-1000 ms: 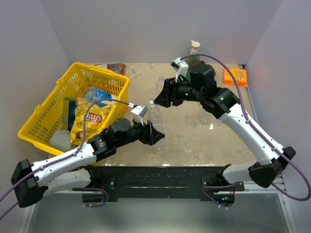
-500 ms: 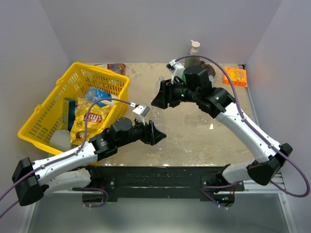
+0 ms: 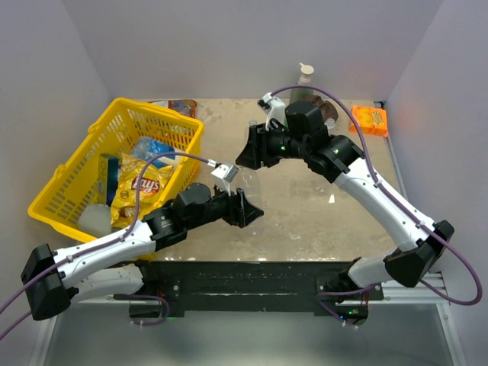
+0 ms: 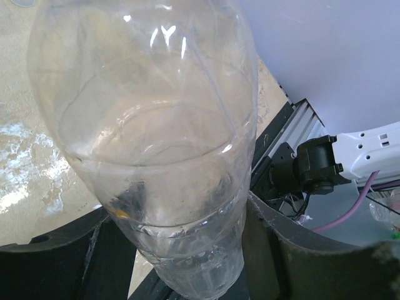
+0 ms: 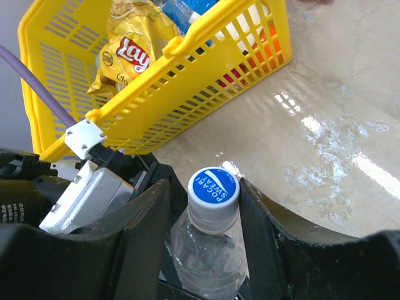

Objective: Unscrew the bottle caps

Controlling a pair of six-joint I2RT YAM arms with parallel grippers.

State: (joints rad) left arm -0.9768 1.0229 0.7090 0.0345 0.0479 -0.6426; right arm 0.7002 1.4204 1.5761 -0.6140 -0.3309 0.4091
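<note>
My left gripper (image 3: 248,210) is shut on the lower body of a clear ribbed bottle (image 3: 252,184) and holds it upright near the table's front middle. In the left wrist view the bottle (image 4: 150,125) fills the frame, with both fingers against it. My right gripper (image 3: 244,158) is above it. In the right wrist view its open jaws straddle the blue-and-white cap (image 5: 214,187): the right finger (image 5: 262,219) touches the cap and the left finger stands a little apart. Another clear bottle (image 3: 252,128) stands just behind the right gripper.
A yellow basket (image 3: 114,164) holding a chips bag (image 3: 141,189) and other packets sits at the left, close to the bottle. A green pump bottle (image 3: 303,80) stands at the back. An orange packet (image 3: 368,120) lies at the back right. A small white piece (image 3: 331,199) lies right of centre.
My right gripper has moved left and towards the held bottle, and its jaws now sit around the cap. The left gripper has kept hold of the bottle, shifting slightly right.
</note>
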